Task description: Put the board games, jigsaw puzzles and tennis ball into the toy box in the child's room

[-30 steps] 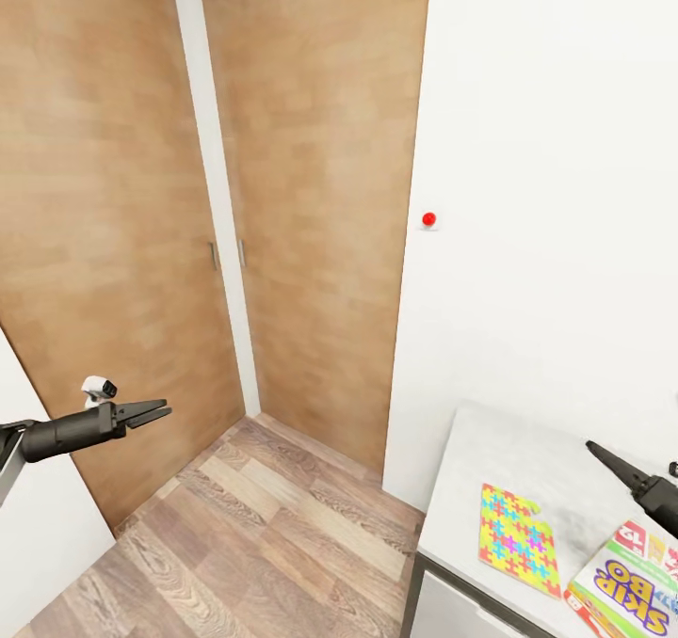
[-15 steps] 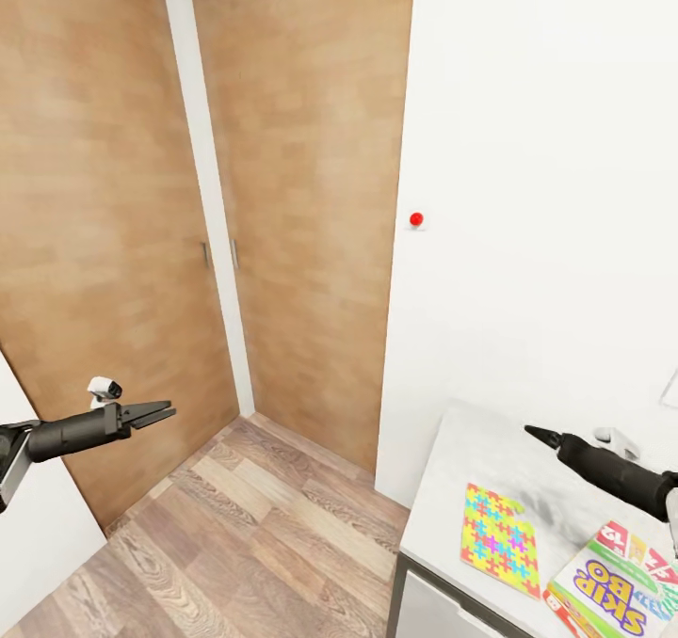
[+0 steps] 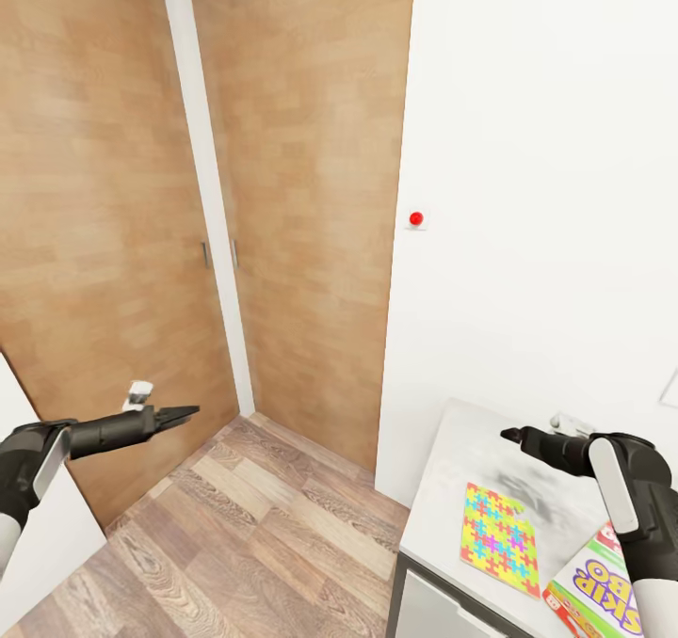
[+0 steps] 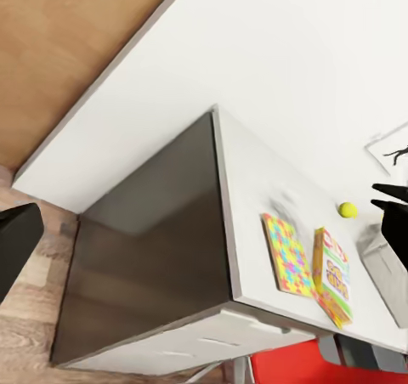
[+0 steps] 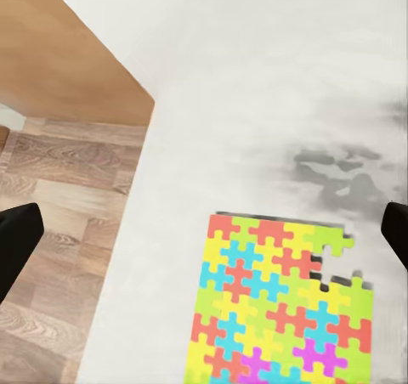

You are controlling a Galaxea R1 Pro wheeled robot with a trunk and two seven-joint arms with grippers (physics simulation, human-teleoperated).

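A jigsaw puzzle (image 3: 499,527) lies flat near the left end of the pale grey table (image 3: 468,450). To its right, cut by the picture's edge, lies a white and green board game (image 3: 595,598). My right gripper (image 3: 509,435) hovers over the table just beyond the puzzle, open and empty, with the puzzle (image 5: 285,303) lying between its fingers (image 5: 15,241). My left gripper (image 3: 185,415) hangs open and empty over the floor, far left of the table. Its wrist view shows the puzzle (image 4: 289,255), the board game (image 4: 333,275) and the tennis ball (image 4: 347,209) on the table. The grey toy box shows at the right edge of that view, and the bed is out of view.
Wooden wardrobe doors (image 3: 301,196) fill the corner ahead, with a white wall (image 3: 537,196) to the right bearing a small red knob (image 3: 415,217). A wood-plank floor (image 3: 254,534) lies between me and the wardrobe. The dark cabinet side (image 4: 153,256) stands under the table, and something red (image 4: 289,369) is below it.
The camera turned a little to the right. My right arm has swung inward, its gripper now further left over the table's end. My left gripper has shifted slightly right and lower.
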